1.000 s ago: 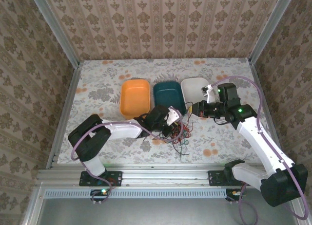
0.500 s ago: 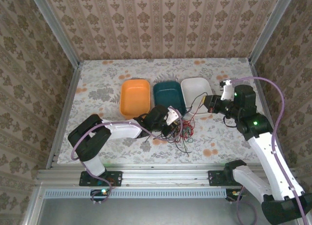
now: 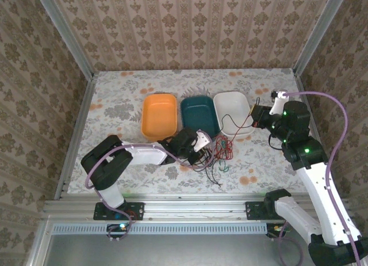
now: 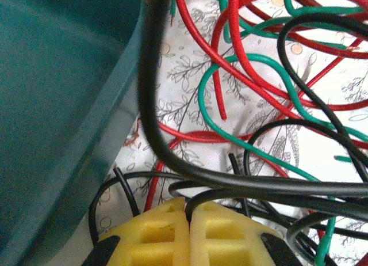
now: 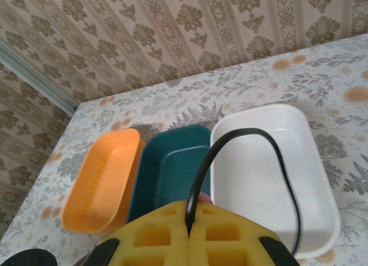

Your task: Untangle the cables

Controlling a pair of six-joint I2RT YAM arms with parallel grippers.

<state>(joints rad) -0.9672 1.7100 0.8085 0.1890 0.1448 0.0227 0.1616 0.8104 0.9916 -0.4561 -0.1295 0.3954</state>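
Both left end effector (image 4: 188, 213) and right end effector (image 5: 188, 220) pinch black cables (image 4: 146, 76) beside tray rims (image 4: 118, 99).

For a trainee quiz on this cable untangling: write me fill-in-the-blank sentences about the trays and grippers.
The cable pinched in the right gripper is ___ in colour. It arcs above the tray coloured ___. Between the orange tray and that one sits a third tray coloured ___. The left gripper is ___ on a black wire of the tangle.
Missing: black; white; teal; shut.
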